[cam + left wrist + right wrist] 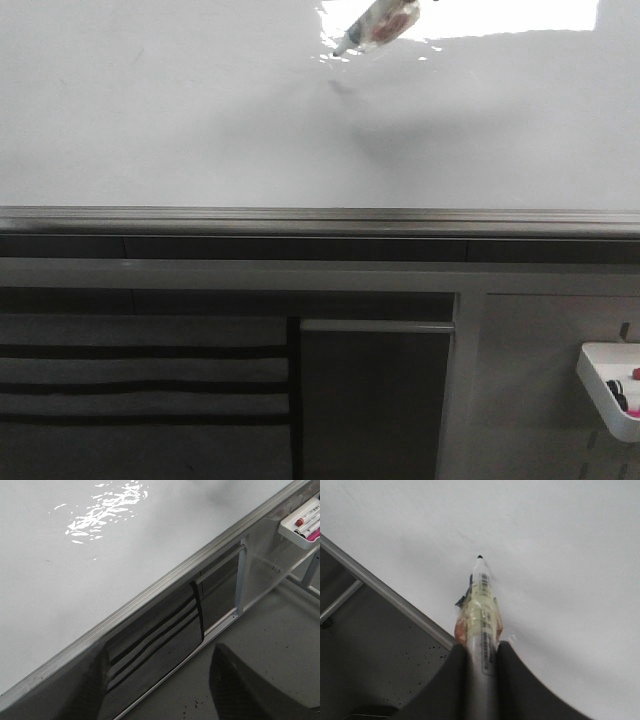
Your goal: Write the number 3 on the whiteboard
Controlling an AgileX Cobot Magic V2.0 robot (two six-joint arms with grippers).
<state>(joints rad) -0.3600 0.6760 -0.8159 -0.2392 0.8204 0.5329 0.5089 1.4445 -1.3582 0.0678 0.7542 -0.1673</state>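
The right gripper (481, 652) pinches a marker (481, 610) whose tip aims up-frame at the blank whiteboard (560, 540), just short of it; left gripper (165, 690) empty, jaws apart.

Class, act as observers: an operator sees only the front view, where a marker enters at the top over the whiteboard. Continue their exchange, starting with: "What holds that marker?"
Observer: The right gripper is shut on the marker; its fingers clamp the barrel.
Operator: Is the cap off?
Observer: Yes, the right wrist view shows a bare black tip, pointed at the whiteboard.
Operator: Where's the left gripper?
Observer: The left gripper is open, beyond the board's grey metal edge strip.
Operator: What's in the white tray?
Observer: More markers.
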